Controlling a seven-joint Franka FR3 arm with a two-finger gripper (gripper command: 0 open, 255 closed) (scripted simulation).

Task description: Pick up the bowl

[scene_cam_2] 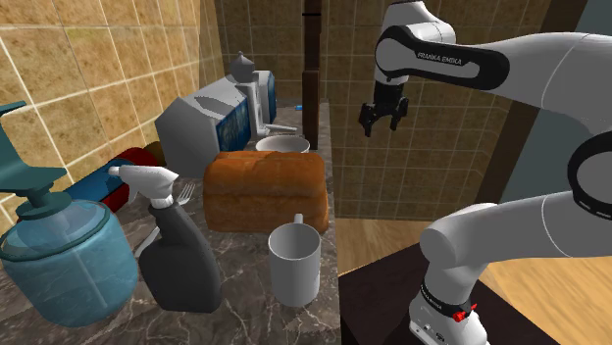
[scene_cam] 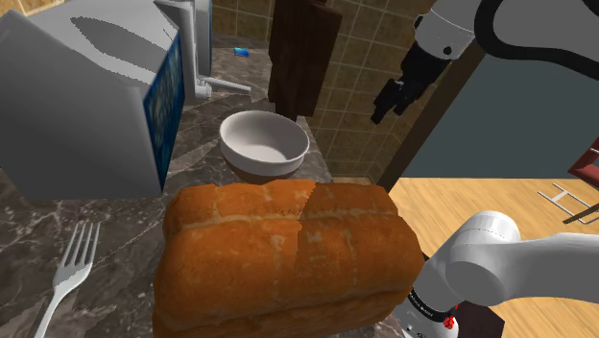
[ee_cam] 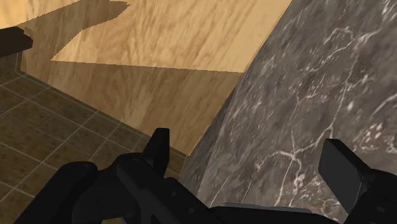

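None of the pickup is done: the black two-finger gripper hovers empty, fingers spread, well apart from the round white bowl.

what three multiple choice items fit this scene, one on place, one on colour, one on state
1. In the shoulder view, the bowl sits:
A) beyond the loaf
B) on top of the loaf
C) nearer the camera than the loaf

2. The bowl is:
A) red
B) white
C) blue

3. The pincer is:
A) shut on the bowl
B) open, in the air
C) open around the bowl

Key:
1 A, it rests on the counter past the loaf's far edge.
2 B, its rim and inside are white.
3 B, the wrist view shows its fingers apart with nothing between them, and the shoulder view shows it up off to the bowl's right.
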